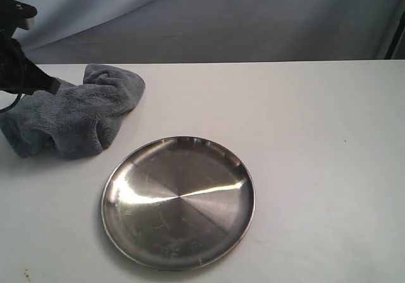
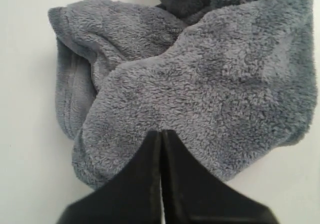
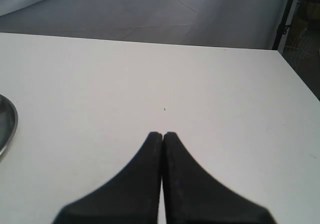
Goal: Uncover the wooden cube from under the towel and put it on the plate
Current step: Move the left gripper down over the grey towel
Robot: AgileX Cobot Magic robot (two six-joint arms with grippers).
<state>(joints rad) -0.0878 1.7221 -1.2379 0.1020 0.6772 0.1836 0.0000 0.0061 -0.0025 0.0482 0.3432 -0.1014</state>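
Observation:
The blue-grey fluffy towel [image 1: 76, 112] lies bunched at the table's left, also filling the left wrist view [image 2: 200, 73]. The wooden cube is hidden. The shiny steel plate [image 1: 179, 257] sits at the front centre, empty; a sliver of its rim [image 3: 6, 129] shows in the right wrist view. My left gripper [image 2: 161, 133] is shut, its tips over the towel's near edge with nothing between them; in the exterior view it [image 1: 54, 85] shows dark at the towel's left top. My right gripper [image 3: 163, 134] is shut over bare white table, out of the exterior view.
The white table [image 1: 316, 144] runs wide to the right of the plate. A grey backdrop [image 1: 253, 17] hangs behind its far edge. A dark upright post [image 3: 285, 18] stands past the table's far right corner.

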